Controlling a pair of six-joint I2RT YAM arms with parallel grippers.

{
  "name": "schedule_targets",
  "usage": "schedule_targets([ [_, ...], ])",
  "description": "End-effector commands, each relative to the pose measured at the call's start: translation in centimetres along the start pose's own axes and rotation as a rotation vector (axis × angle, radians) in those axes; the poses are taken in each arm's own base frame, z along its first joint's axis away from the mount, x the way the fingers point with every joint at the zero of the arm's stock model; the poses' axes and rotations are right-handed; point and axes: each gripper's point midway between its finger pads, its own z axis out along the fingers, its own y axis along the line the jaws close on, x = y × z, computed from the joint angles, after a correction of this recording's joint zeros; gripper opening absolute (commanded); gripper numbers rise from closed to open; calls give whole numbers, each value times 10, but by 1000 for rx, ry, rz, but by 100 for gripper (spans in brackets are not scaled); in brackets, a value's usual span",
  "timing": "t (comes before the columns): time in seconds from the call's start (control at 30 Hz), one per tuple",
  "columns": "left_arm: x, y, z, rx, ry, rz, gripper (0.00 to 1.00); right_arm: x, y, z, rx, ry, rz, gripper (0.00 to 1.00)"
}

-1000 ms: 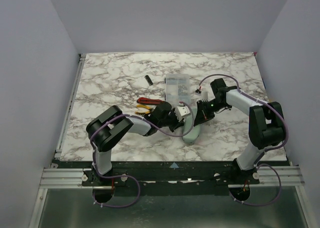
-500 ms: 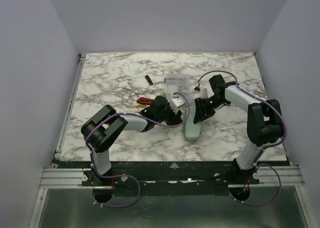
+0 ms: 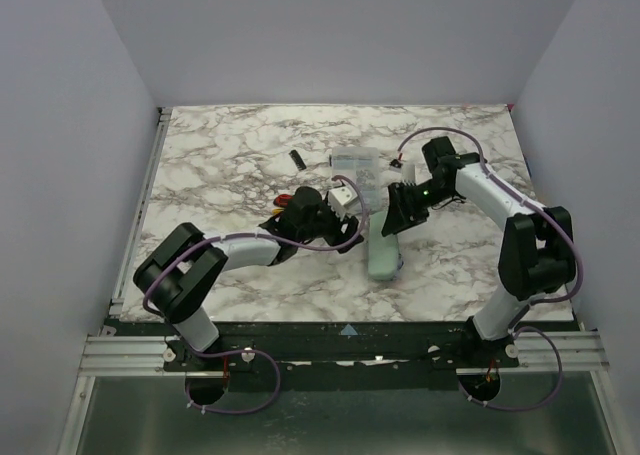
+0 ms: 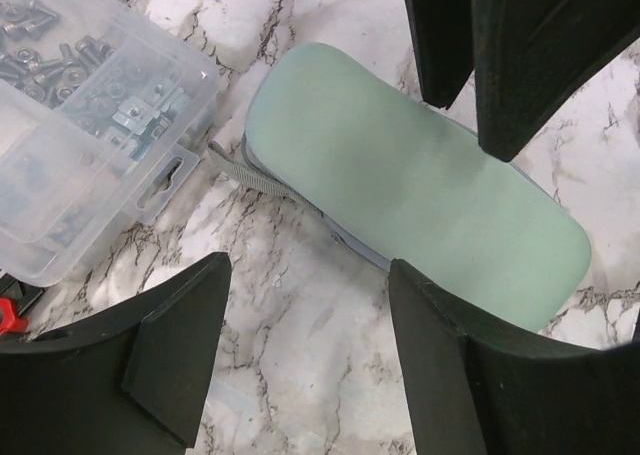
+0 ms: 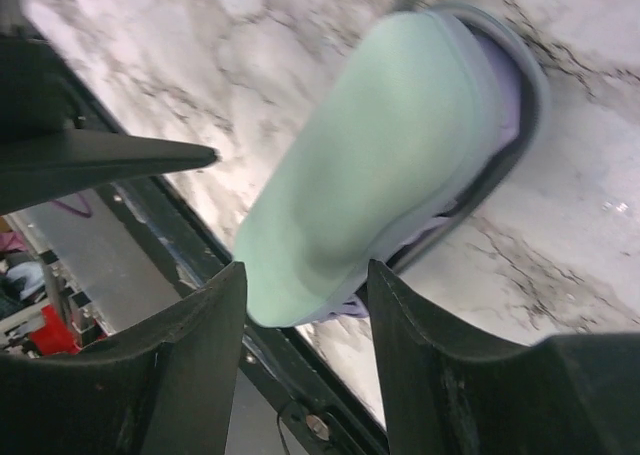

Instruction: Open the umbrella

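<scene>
Umbrella (image 3: 382,258) in mint case (image 4: 420,205), flat on table (image 3: 230,155), just beyond open, empty left jaws; right jaws spread wide, case below and beyond them.

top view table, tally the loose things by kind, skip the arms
umbrella in mint case: 1
clear parts box: 1
small black piece: 1
red-handled tool, partly hidden: 1
yellow-handled tool, partly hidden: 1
total: 5 in view

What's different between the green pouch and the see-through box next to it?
The pouch is opaque mint green with rounded ends; the box is clear, showing screws and nuts inside. The pouch lies nearer the front edge of the table, the box farther back. Both lie flat on the marble.
</scene>
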Motion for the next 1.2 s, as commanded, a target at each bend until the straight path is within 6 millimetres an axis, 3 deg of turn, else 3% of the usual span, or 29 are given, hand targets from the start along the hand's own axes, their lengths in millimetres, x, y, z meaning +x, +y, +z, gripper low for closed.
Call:
schedule_targets([
  [0.0,-8,-1,-15,-5,-26,-15,67,-13,31,-4,-149,-59,16,54],
  [0.2,-17,-4,-37,6,-74,32,68,-29,38,3,-216,-72,27,54],
  [0.3,-13,-6,-47,3,-73,62,67,-37,35,-3,-168,-85,14,53],
  [0.37,-10,-6,-52,-7,-69,68,67,-37,28,-14,-109,-113,23,46],
  [0.47,-5,-7,-56,-17,-62,67,67,-33,-2,-34,1,-185,147,29],
  [0.57,0,-5,-58,-27,-52,61,67,-7,-55,-39,229,-167,249,14],
  [0.63,1,-5,-57,-24,-49,61,67,10,-70,-35,286,-135,263,9],
  [0.77,-3,-5,-54,-15,-47,68,67,15,-55,-19,155,-132,250,6],
  [0.93,-5,-5,-52,-12,-42,69,67,15,-59,-3,97,-135,281,5],
  [1.17,-3,-4,-52,-15,-34,70,67,14,-48,16,35,-98,280,6],
])
